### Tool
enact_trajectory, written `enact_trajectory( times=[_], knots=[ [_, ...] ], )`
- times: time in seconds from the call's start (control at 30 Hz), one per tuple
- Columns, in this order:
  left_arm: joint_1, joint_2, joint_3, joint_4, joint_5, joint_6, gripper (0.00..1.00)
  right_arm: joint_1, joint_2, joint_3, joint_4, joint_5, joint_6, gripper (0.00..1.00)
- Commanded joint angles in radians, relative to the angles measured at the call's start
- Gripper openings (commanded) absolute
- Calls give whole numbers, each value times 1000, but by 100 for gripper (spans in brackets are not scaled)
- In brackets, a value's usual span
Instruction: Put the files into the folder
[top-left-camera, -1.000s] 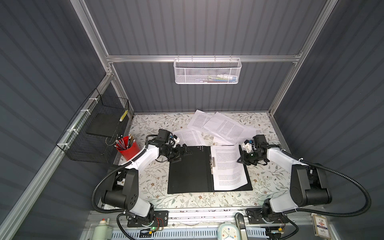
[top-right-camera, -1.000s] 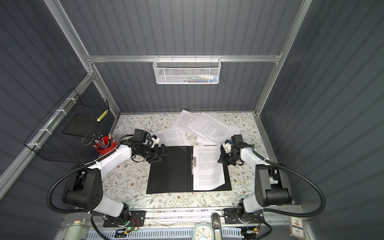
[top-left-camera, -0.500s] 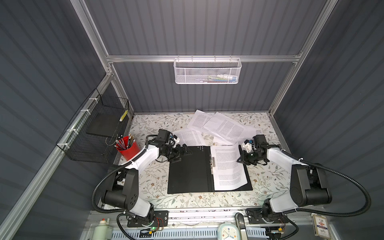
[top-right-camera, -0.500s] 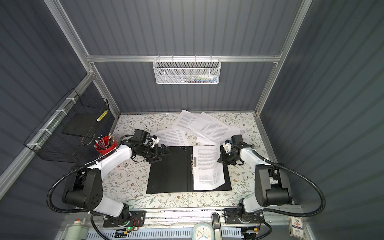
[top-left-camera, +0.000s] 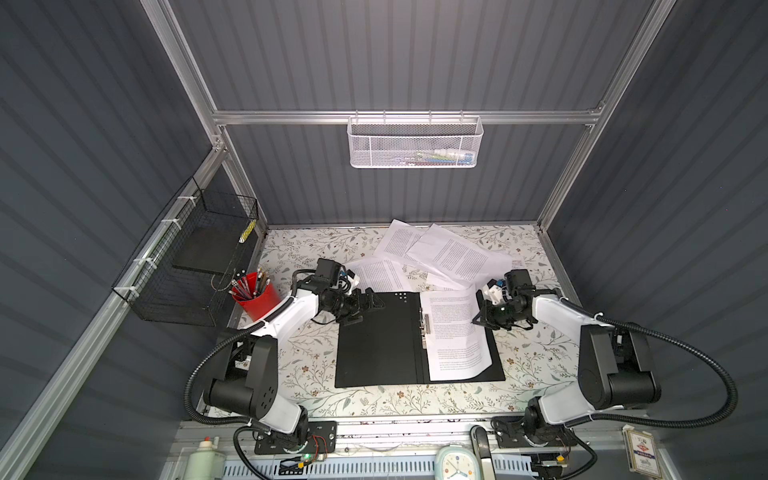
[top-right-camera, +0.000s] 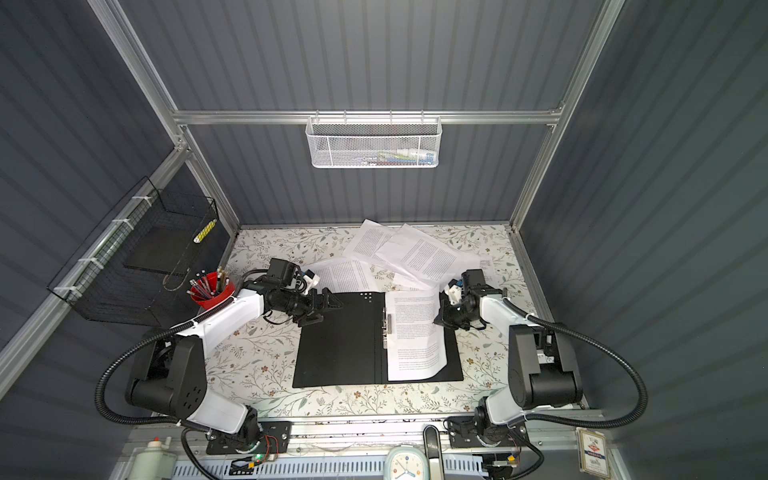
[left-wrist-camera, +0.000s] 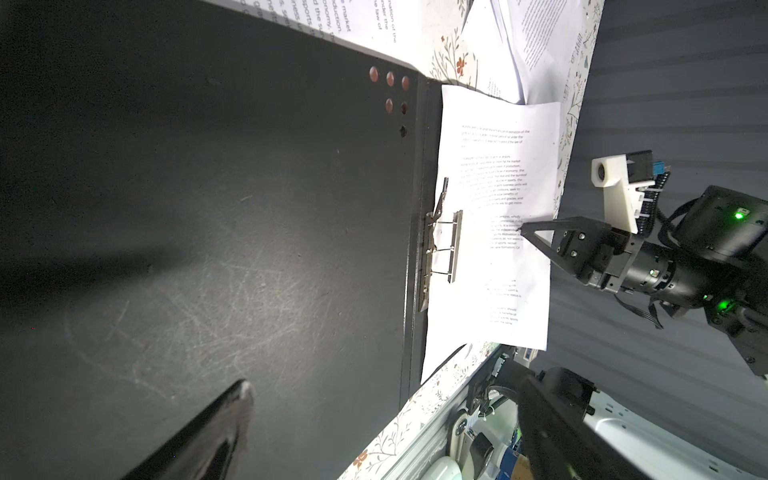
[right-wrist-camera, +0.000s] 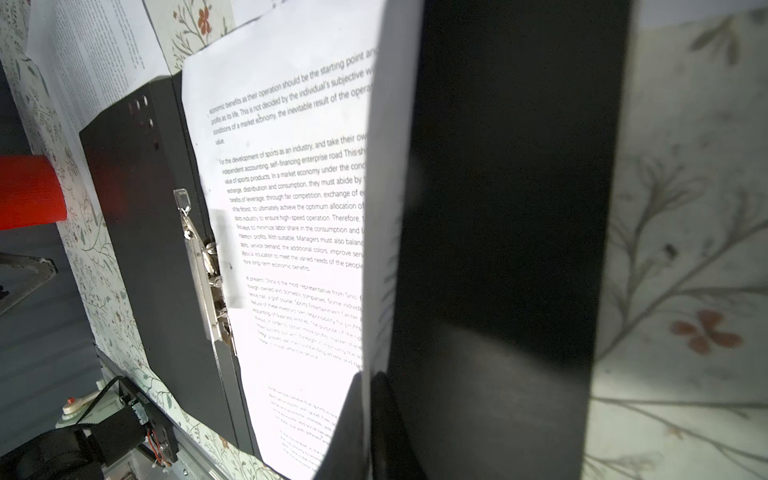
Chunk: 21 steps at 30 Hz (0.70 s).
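Note:
The folder (top-left-camera: 378, 345) (top-right-camera: 336, 345) lies open on the table, black inside up, with a metal spine clip (top-left-camera: 424, 328) (left-wrist-camera: 442, 249) (right-wrist-camera: 203, 266). One printed white file sheet (top-left-camera: 455, 332) (top-right-camera: 415, 332) (right-wrist-camera: 291, 232) rests on its right half. My right gripper (top-left-camera: 473, 322) (top-right-camera: 435, 322) (left-wrist-camera: 523, 226) (right-wrist-camera: 365, 399) is shut on that sheet's right edge, which stands lifted. The left gripper (top-left-camera: 370, 311) (top-right-camera: 328, 311) (left-wrist-camera: 384, 411) hangs open over the far left corner of the folder, holding nothing. Several more loose files (top-left-camera: 453, 253) (top-right-camera: 419, 253) lie overlapping behind the folder.
A red pencil cup (top-left-camera: 255, 295) stands left of the left arm. A black wire basket (top-left-camera: 195, 266) hangs on the left wall and a white mesh basket (top-left-camera: 415, 143) on the back rail. A clock (top-left-camera: 455, 463) sits below the table's front edge.

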Motion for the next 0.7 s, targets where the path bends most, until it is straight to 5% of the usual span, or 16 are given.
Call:
enact_trajectory(
  times=[0.0, 0.27, 0.67],
  knots=[
    [6, 16, 15, -6, -6, -10, 100, -5, 19, -1, -5, -4, 8, 19],
    [6, 16, 47, -13, -12, -20, 100, -9, 26, 6, -5, 38, 20, 44],
    [7, 24, 96, -24, -85, -41, 100, -9, 26, 3, 8, 113, 84, 68]
  ],
)
